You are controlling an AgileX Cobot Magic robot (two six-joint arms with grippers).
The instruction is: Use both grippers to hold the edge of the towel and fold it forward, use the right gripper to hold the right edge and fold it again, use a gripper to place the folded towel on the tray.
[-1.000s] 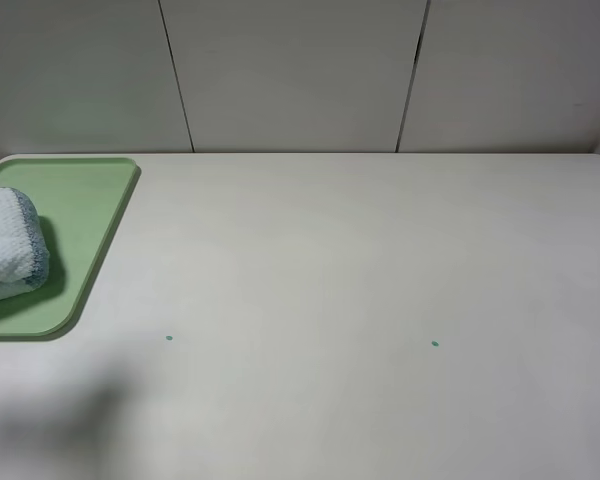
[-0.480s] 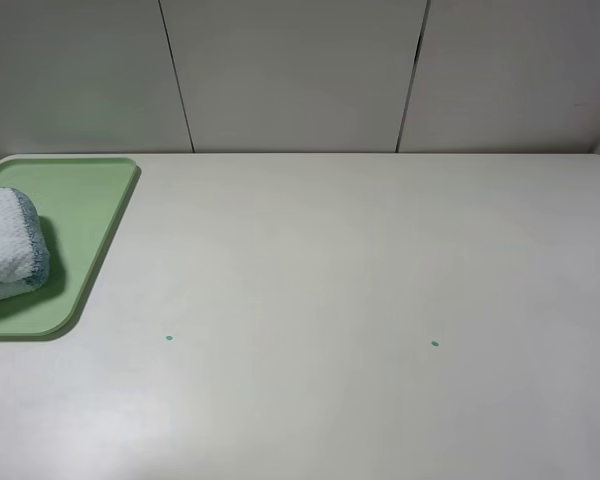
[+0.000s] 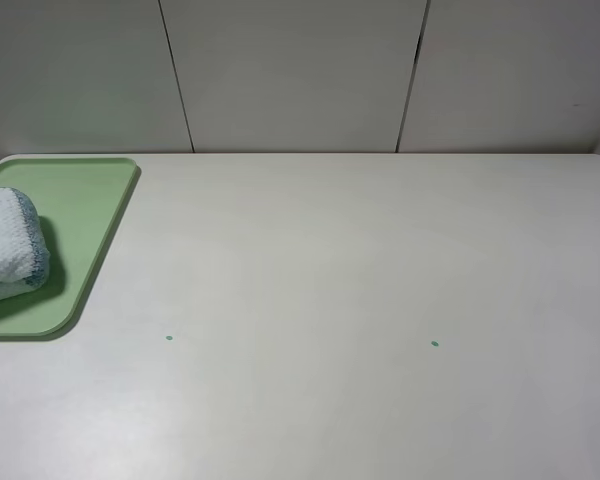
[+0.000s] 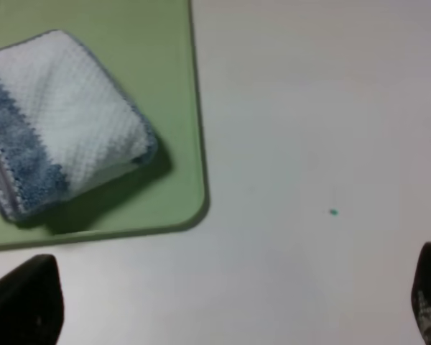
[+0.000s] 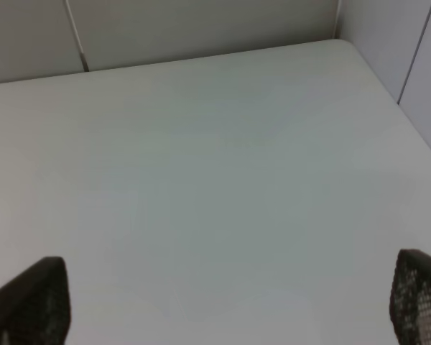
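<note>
The folded towel [image 3: 10,245], pale with a dark-blue stripe and grey hem, lies on the light-green tray [image 3: 90,215] at the table's far left. It also shows in the left wrist view [image 4: 61,122], lying on the tray [image 4: 172,108]. My left gripper [image 4: 230,302] is open and empty, held above the bare table short of the tray's near corner; only its two black fingertips [image 4: 25,302] show. My right gripper [image 5: 223,302] is open and empty over bare table. Neither arm shows in the exterior high view.
The white table [image 3: 360,260] carries two small green dots [image 3: 169,338], one left and one right [image 3: 435,344]. Pale wall panels [image 3: 300,70] stand behind the table's back edge, and a side wall [image 5: 409,65] borders it in the right wrist view.
A dark shadow on the table's front left corner has faded away, as the left arm drew back out of the exterior view. The towel and tray have not moved.
</note>
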